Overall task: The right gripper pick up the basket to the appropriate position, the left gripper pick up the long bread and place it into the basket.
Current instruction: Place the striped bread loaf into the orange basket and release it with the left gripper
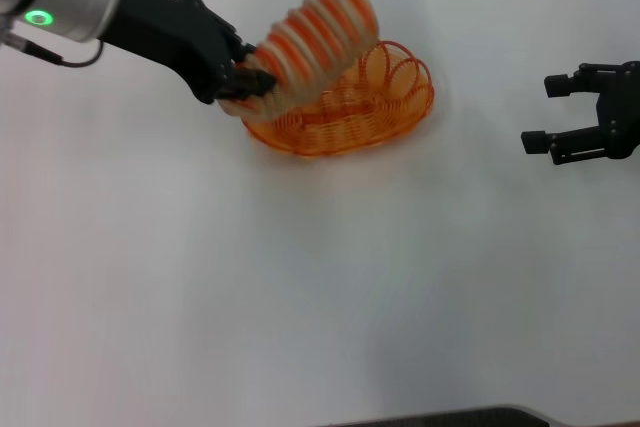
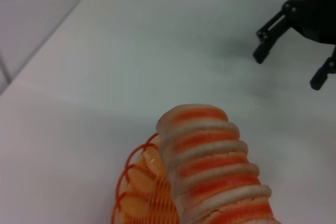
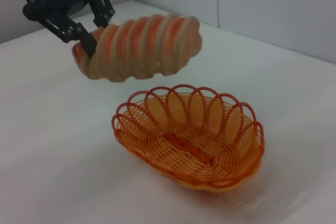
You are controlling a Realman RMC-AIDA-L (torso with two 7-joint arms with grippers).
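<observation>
Head view, long bread (image 1: 315,32) angled above basket (image 1: 345,112)

Bread held above the basket, right gripper off to the side.

The left gripper (image 1: 243,81) clamps one end of the long bread (image 1: 315,31), which hangs over the basket (image 1: 345,107) without touching; the right gripper (image 1: 545,113) stands well apart, fingers spread.

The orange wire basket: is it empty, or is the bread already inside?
Empty. The orange wire basket holds nothing; the ridged tan long bread hangs above it, gripped by the left gripper.
</observation>
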